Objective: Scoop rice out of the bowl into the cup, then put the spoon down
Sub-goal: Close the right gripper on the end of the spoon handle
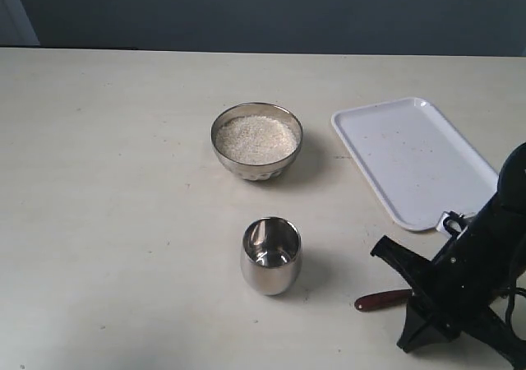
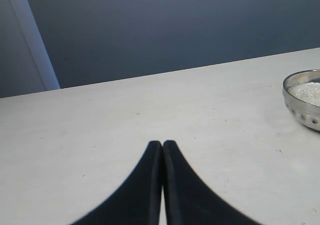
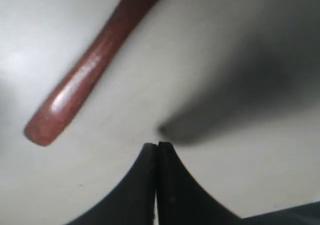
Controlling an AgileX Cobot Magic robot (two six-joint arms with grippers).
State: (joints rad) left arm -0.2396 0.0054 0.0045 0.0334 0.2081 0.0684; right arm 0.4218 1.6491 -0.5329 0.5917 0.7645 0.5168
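Right pincer (image 3: 157,146), its 2 fingers (image 3: 175,195) pressed together, sits just beside the spoon (image 3: 82,82) on the table (image 3: 240,50), gripping nothing. Left pincer (image 2: 162,144) is likewise together, bowl (image 2: 300,112) of rice (image 2: 307,91) ahead.

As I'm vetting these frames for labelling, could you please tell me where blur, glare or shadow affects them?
Exterior view: evenly lit, fairly sharp, bright reflections inside the cup. Left wrist view: clear, the bowl cropped at the edge. Right wrist view: the spoon is out of focus with a glare streak, and a shadow darkens part of the table.
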